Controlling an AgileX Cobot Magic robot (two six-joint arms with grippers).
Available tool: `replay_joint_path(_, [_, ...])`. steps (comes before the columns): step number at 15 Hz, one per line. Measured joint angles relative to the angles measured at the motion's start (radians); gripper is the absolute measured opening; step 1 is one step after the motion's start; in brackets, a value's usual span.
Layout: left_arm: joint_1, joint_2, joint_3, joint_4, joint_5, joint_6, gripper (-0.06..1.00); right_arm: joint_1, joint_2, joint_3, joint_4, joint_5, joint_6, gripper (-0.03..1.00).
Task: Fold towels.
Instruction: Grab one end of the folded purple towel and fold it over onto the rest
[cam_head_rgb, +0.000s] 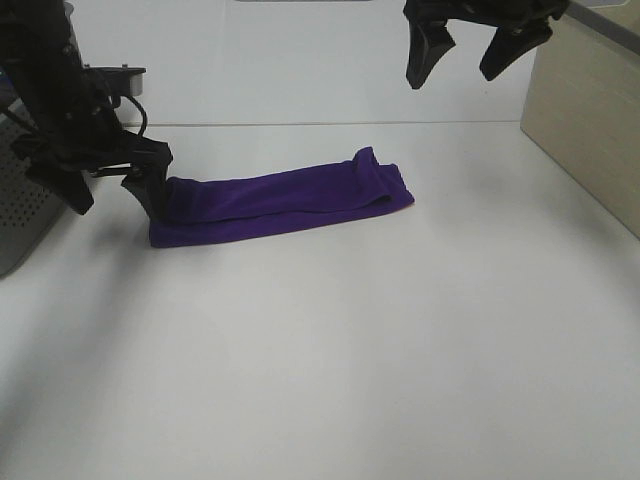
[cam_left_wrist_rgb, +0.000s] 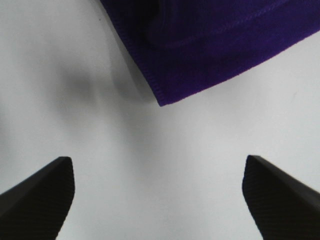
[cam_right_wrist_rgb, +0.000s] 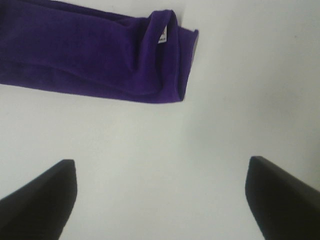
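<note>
The deep purple towel (cam_head_rgb: 285, 203) lies on the white table, folded into a long narrow strip running left to right. My left gripper (cam_head_rgb: 112, 195) is open and empty, low at the strip's left end. In the left wrist view the towel's corner (cam_left_wrist_rgb: 200, 45) lies just beyond the open fingertips (cam_left_wrist_rgb: 40, 195), not between them. My right gripper (cam_head_rgb: 465, 65) is open and empty, raised high above and behind the strip's right end. The right wrist view shows that bunched end (cam_right_wrist_rgb: 110, 60) with a small white tag (cam_right_wrist_rgb: 162, 35), well away from the fingers (cam_right_wrist_rgb: 280, 195).
A grey perforated basket (cam_head_rgb: 20, 215) stands at the left edge, close behind my left arm. A light wooden box (cam_head_rgb: 590, 110) stands at the back right. White table (cam_head_rgb: 350, 360) stretches in front of the towel.
</note>
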Motion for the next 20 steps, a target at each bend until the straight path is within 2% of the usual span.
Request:
replay_joint_path(1, [0.0,0.0,0.0,0.003,-0.051,0.011,0.83,0.0,-0.107,0.131,-0.009,0.001,0.019,0.89])
replay_joint_path(5, [0.035,0.0,0.0,-0.09,-0.048,0.074,0.83,0.0,-0.295,0.345,-0.012,0.001,0.065,0.89])
replay_joint_path(8, [0.142,0.013,0.001,-0.209,-0.05,0.149,0.83,0.0,-0.401,0.474,-0.012,0.001,0.07,0.89])
replay_joint_path(9, [0.159,0.022,0.001,-0.242,-0.05,0.176,0.83,0.0,-0.413,0.491,-0.012,0.002,0.07,0.89])
replay_joint_path(11, [0.193,0.067,0.001,-0.384,-0.051,0.269,0.83,0.0,-0.435,0.529,-0.012,0.004,0.07,0.89])
replay_joint_path(12, [0.201,0.093,0.001,-0.421,-0.066,0.304,0.83,0.0,-0.436,0.538,-0.012,0.004,0.07,0.89])
replay_joint_path(14, [0.204,0.146,0.001,-0.45,-0.122,0.341,0.83,0.0,-0.436,0.542,-0.01,0.004,0.07,0.89])
replay_joint_path(20, [0.204,0.171,0.001,-0.479,-0.209,0.344,0.83,0.0,-0.436,0.542,-0.006,0.004,0.07,0.89])
